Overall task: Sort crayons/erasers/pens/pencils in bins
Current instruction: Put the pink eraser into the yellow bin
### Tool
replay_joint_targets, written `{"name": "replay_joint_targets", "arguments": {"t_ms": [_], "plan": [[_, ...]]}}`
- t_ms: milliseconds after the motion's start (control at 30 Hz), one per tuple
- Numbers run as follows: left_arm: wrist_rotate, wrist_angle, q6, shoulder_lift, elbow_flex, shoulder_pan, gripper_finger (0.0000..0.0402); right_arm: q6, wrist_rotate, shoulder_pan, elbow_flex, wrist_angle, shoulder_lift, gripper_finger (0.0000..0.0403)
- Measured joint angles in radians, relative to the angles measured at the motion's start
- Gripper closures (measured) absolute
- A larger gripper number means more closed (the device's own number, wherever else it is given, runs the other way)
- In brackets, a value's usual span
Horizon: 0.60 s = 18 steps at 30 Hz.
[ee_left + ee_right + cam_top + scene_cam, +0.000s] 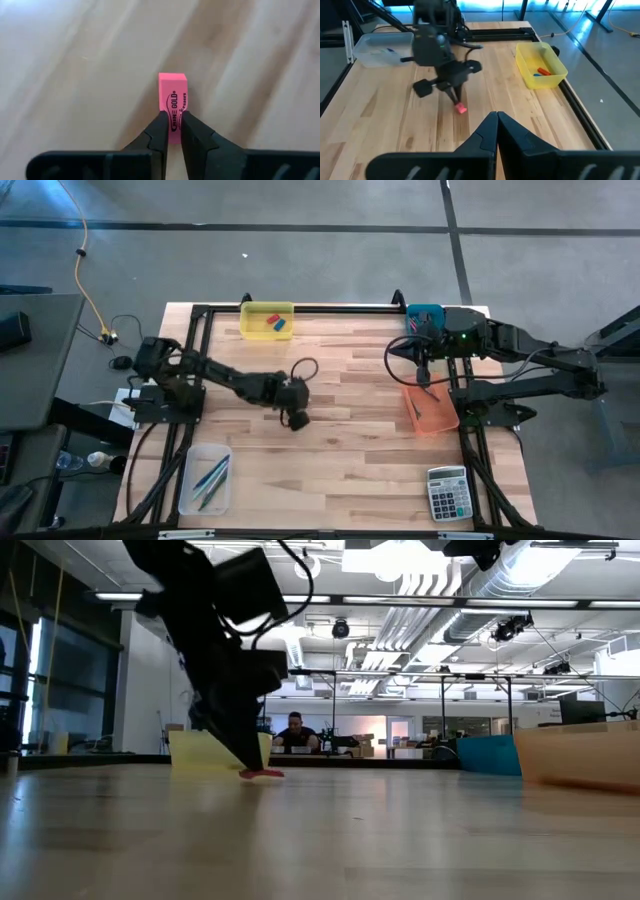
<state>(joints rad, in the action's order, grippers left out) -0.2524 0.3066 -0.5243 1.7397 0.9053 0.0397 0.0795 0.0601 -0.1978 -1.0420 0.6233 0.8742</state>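
1 pink eraser (172, 102), under the nearly shut left gripper (171, 125) fingertips on the tabletop, long axis running straight ahead of the fingers. Yellow bin (267, 320) lies beyond it (2 erasers inside); right gripper (496, 125), pressed together, waits well apart.

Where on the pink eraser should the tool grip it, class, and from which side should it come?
Grip the pink eraser across its two long narrow sides, coming from above. It lies flat on the table with clear wood around it, so those faces are free. The left tool is just over it, not gripping it yet.
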Motion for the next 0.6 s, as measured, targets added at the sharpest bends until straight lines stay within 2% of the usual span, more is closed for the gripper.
{"name": "replay_joint_targets", "arguments": {"t_ms": [233, 400, 600], "plan": [[0.097, -0.022, 0.085, -0.007, -0.001, 0.11, 0.0375, 0.0, 0.0, 0.0, 0.0, 0.018, 0.0, 0.0403], [0.103, -0.009, 0.086, -0.045, -0.001, 0.175, 0.0386, -0.001, 0.0, 0.0, 0.0, 0.017, 0.0, 0.0403], [0.107, 0.032, 0.083, -0.148, 0.0, 0.26, 0.04, 0.006, 0.0, 0.0, 0.0, 0.017, 0.0, 0.0403]]}}
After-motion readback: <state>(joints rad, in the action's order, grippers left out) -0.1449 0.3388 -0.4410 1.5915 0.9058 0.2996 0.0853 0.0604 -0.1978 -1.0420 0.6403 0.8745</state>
